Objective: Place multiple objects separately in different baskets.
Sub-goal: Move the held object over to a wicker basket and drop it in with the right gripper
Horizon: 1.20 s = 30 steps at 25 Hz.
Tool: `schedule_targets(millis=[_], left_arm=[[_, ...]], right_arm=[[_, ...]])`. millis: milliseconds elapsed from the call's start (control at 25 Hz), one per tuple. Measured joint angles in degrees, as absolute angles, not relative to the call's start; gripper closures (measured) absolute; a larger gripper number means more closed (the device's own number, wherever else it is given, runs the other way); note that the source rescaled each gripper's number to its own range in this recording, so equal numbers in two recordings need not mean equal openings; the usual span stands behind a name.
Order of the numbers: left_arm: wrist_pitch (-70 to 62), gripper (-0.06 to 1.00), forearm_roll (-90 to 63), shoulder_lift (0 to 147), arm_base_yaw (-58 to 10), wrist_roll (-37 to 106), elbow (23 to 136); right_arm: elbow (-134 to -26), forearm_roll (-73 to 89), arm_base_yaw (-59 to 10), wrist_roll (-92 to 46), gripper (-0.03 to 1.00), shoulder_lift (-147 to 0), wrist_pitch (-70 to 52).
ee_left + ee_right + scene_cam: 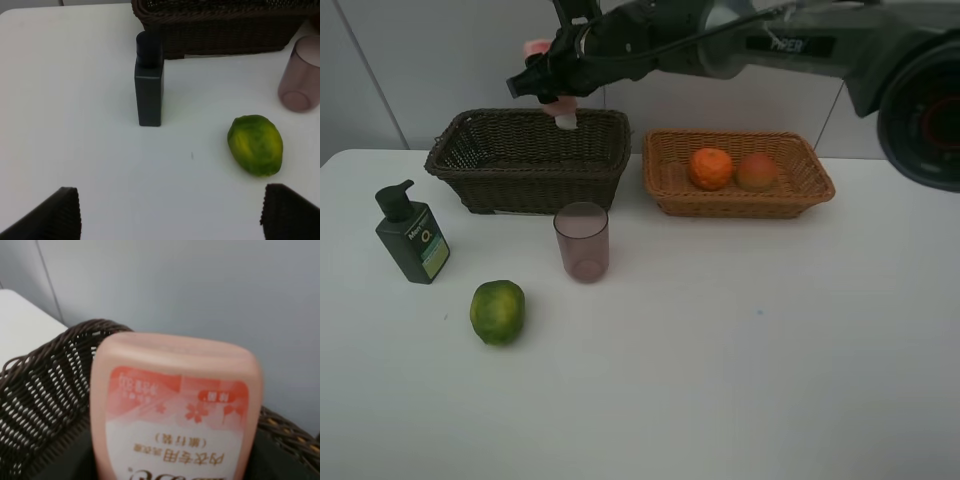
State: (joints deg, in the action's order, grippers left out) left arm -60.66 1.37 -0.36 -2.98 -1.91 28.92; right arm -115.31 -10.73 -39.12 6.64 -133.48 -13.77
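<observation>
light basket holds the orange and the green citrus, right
No. The light basket holds the orange and a red-yellow fruit; the green citrus lies on the table near the mauve cup, as the exterior high view shows.

Reaches across the middle with right arm (pixel 720 40), right gripper (pixel 556 88) clamped on pink tube (pixel 175 405); holds left gripper (pixel 170 215) spread wide.

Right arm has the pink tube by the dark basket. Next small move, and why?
Probably ease the right end effector straight down a little, then open it. It is shut on the pink tube, cap pointing down, and the cap appears to hang over the dark basket's opening, so a short drop should land it inside.
</observation>
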Motion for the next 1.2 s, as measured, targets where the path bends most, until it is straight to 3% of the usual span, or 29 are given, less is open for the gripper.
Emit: schedule_targets(millis=[800,880,1080,1200], left_arm=[[-60.66,0.01,1.37,-0.36,-2.98,-1.91,28.92],[-60.66,0.01,1.37,-0.36,-2.98,-1.91,28.92],[-60.66,0.01,1.37,-0.36,-2.98,-1.91,28.92],[-60.66,0.01,1.37,-0.36,-2.98,-1.91,28.92]], right_arm=[[-115.31,-8.24,-37.28,6.64,0.96,-142.06,-6.89],[-115.31,-7.84,-37.28,6.64,0.85,-142.06,-6.84],[-115.31,-7.86,-37.28,6.64,0.43,-141.45,-7.69],[-115.31,-7.86,-37.28,6.64,0.36,-139.87,-11.08]])
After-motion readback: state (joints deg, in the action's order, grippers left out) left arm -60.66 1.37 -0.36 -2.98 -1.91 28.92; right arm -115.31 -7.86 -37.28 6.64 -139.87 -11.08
